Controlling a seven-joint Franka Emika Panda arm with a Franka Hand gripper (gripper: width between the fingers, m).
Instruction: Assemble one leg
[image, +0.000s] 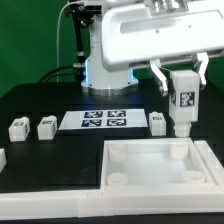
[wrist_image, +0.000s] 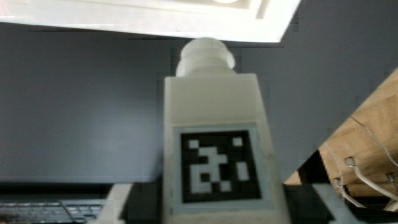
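- The fingers (image: 160, 78) pinch the leg (image: 183, 100) from both sides, high on its body. The grip looks square in the exterior view.
- The leg hangs clear of the tabletop (image: 40, 160), near the tabletop edge on the exterior view's right. It is over the near right corner of the white panel (image: 150, 165).
- Its long axis stands upright, close to plumb. The rounded peg end (wrist_image: 208, 50) points down at the panel and the tagged face (wrist_image: 217, 165) looks toward the exterior camera.
- I judge the step in hand to be seating the peg in the panel's corner socket. The target socket is not clearly shown, so the alignment cannot be confirmed.
- To do it well:
  - keep the leg plumb;
  - centre the peg over the hole before descending;
  - lower slowly and stop if the peg catches the raised rim;
  - twist only once the tip is inside;
  - keep the grip firm so the leg does not tilt under contact.
- Farther out, the spare legs (image: 46, 126) and the marker board (image: 105, 120) lie toward the far edge, well apart from the path.
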